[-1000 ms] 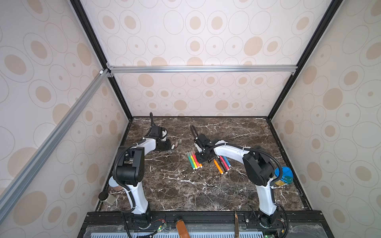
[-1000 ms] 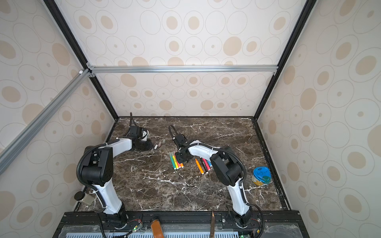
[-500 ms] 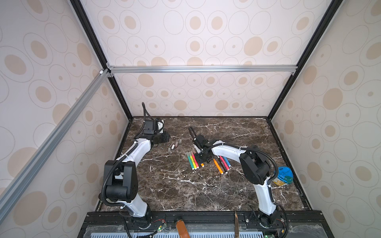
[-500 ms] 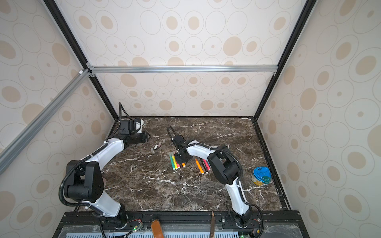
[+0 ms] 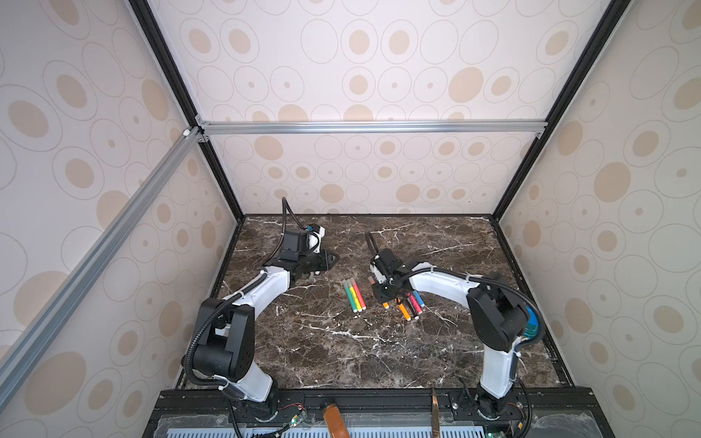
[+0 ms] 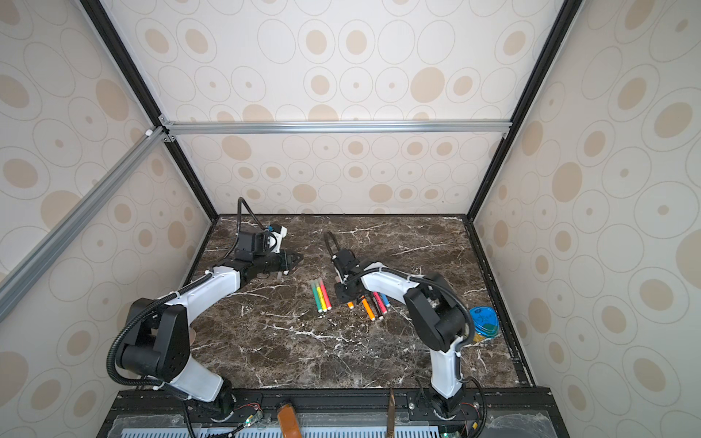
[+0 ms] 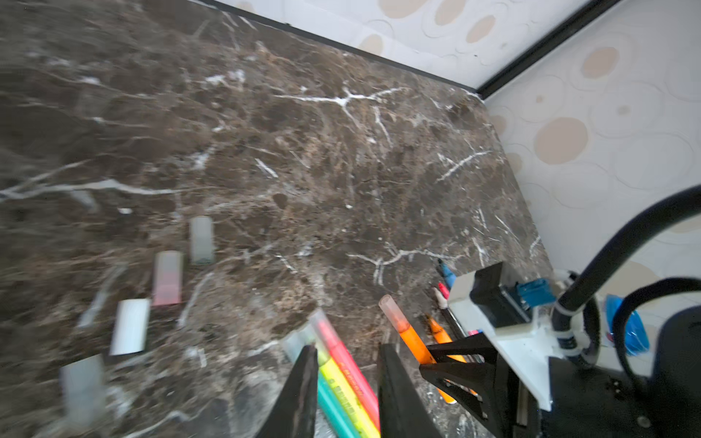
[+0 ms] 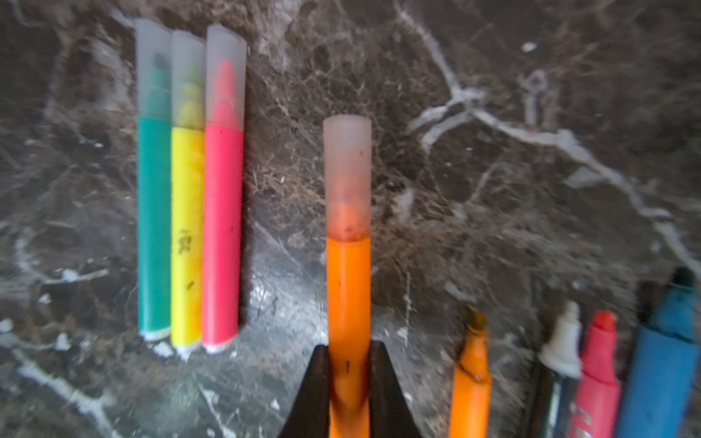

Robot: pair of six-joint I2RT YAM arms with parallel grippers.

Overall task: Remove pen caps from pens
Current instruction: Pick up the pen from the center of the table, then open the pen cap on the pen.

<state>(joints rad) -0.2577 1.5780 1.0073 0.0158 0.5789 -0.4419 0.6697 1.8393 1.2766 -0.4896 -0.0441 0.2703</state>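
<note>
Spanning the whole cell, the marble counter [image 5: 341, 352] carried everything. Right gripper [image 8: 348, 350]: jaws clenched on the barrel of an orange pen [image 8: 348, 288], its translucent cap [image 8: 347, 174] on. Left gripper [image 7: 347, 352]: jaws slightly parted, grasping nothing. Green pen [image 8: 153, 223], yellow pen [image 8: 187, 235] and pink pen [image 8: 222, 235] lay touching side by side, all capped. Uncapped orange marker [image 8: 470, 379], black pen [image 8: 561, 352], red pen [image 8: 597, 371] and blue pen [image 8: 660, 360] lay beside the held one. Four loose caps [image 7: 167, 277] lay spread on the counter, blurred.
</note>
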